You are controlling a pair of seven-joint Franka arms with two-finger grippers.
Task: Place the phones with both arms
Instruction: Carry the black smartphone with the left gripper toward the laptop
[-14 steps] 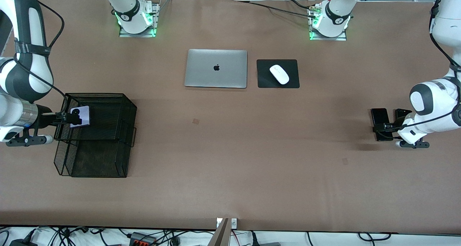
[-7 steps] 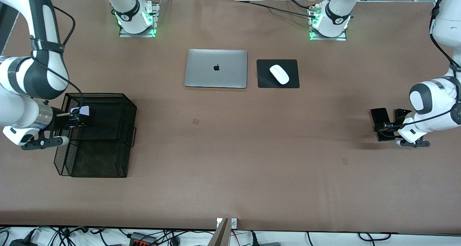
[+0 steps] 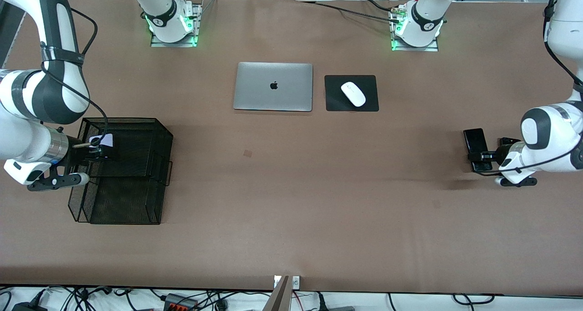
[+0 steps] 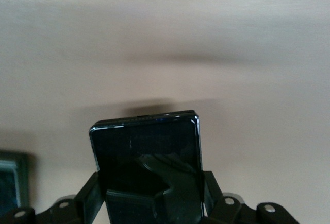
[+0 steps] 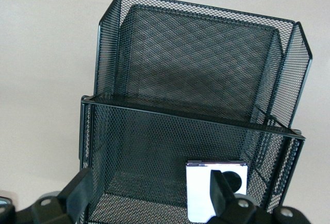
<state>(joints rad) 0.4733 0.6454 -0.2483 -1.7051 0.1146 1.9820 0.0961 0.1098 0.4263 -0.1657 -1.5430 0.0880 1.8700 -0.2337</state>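
**Long Black Phone Close to the Surface in the Left Hand's Grip**

Closed since a moment ago, the left hand is now clamping its fingers on the long black phone, holding it close to the brown surface over the left arm's end. Over at the right arm's end, the right hand has moved in over the black mesh tray, and the lavender phone is lying in the tray beneath one of its wide-open fingers, nothing gripped. Both the silver laptop and white mouse are sitting well away from either hand.
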